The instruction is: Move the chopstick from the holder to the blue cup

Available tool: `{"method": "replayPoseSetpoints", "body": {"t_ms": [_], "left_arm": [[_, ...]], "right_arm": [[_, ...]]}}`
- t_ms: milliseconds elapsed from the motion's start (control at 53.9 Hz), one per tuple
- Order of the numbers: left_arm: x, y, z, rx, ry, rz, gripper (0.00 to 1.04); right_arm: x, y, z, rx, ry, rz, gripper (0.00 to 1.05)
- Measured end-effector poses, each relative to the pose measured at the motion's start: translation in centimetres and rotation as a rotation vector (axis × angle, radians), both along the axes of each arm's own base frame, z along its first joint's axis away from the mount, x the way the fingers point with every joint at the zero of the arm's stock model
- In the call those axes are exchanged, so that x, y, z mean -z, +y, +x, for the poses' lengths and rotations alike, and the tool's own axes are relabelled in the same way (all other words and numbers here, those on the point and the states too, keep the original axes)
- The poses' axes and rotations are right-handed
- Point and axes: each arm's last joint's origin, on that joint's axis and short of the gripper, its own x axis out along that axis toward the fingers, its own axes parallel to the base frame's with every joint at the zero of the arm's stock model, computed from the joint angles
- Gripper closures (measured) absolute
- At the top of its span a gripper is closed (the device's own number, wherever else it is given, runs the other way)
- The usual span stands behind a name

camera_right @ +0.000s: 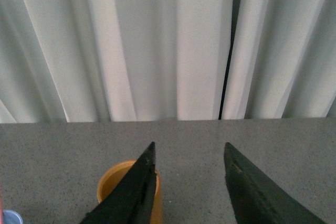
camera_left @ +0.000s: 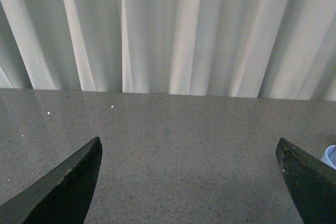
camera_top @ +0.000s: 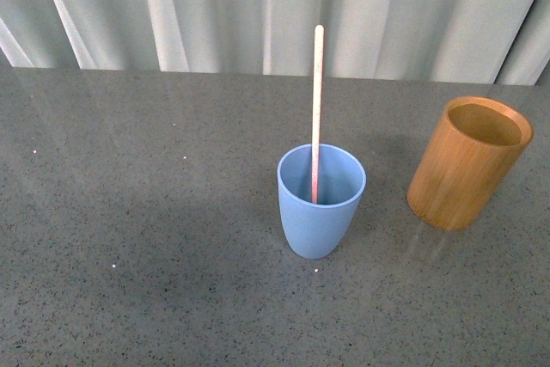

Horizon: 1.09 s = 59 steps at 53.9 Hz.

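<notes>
Your chopstick [camera_top: 317, 109] stands nearly upright in the blue cup [camera_top: 320, 204] on the table [camera_top: 155, 238], with the holder [camera_top: 468, 163] apart to its right and seemingly empty. Left fingers [camera_left: 68, 187] are spread wide, right fingers [camera_right: 139, 192] apart, both holding nothing.

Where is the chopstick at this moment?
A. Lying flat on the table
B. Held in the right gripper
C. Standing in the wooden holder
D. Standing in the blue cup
D: the chopstick stands inside the blue cup, while the holder looks empty.
</notes>
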Motion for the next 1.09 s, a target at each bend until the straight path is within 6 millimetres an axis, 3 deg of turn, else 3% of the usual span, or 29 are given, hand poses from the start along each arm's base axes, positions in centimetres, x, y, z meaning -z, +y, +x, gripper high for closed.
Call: {"method": "replayPoseSetpoints", "body": {"t_ms": [223, 742, 1095], "left_arm": [[0.0, 0.0, 0.0, -0.001, 0.0, 0.0, 0.07], [0.0, 0.0, 0.0, 0.001, 0.0, 0.0, 0.07], [0.0, 0.0, 0.0, 0.001, 0.0, 0.0, 0.07]], "right_arm": [[1.1, -1.1, -1.7, -0.004, 0.0, -0.003, 1.04], [2.8, -1.1, -4.6, -0.005, -0.014, -0.006, 1.04], [2.6, -1.1, -5.8, -0.005, -0.024, -0.006, 1.04]]}}
